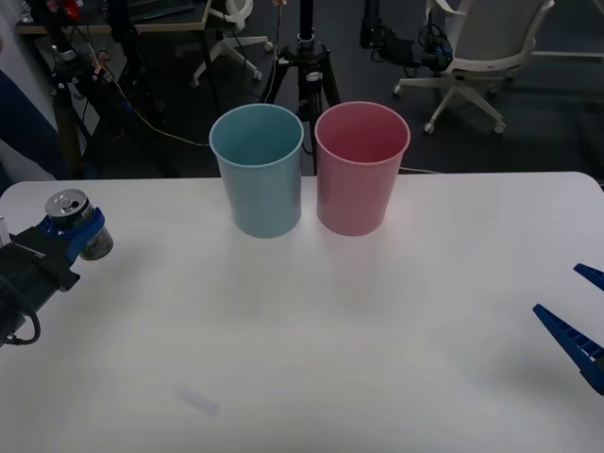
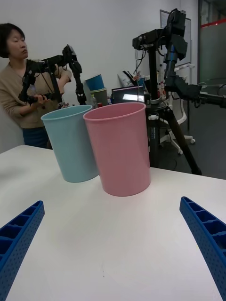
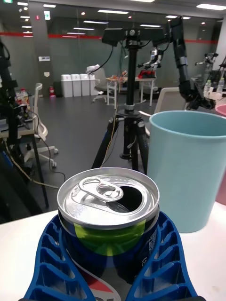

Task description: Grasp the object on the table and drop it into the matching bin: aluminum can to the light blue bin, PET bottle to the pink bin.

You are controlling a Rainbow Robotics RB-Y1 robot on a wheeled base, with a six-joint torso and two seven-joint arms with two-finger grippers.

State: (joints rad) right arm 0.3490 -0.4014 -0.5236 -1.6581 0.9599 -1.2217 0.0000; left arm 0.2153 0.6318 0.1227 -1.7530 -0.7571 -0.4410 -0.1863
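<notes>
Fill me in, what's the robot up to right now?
The left gripper is shut on the aluminum can, holding it upright at the table's left edge; its tab is already opened. The light blue bin stands at the table's far side, to the right of the can, with the pink bin right next to it. The can is not yet over either bin. The right gripper sits open and idle near the table's right edge.

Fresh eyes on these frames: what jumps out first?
The two tall bins at the table's far edge: the light blue bin on the left, touching or nearly touching the pink bin on the right. Next, at the table's left edge, the left gripper is shut on the opened aluminum can. The right gripper waits open at the right edge.
</notes>
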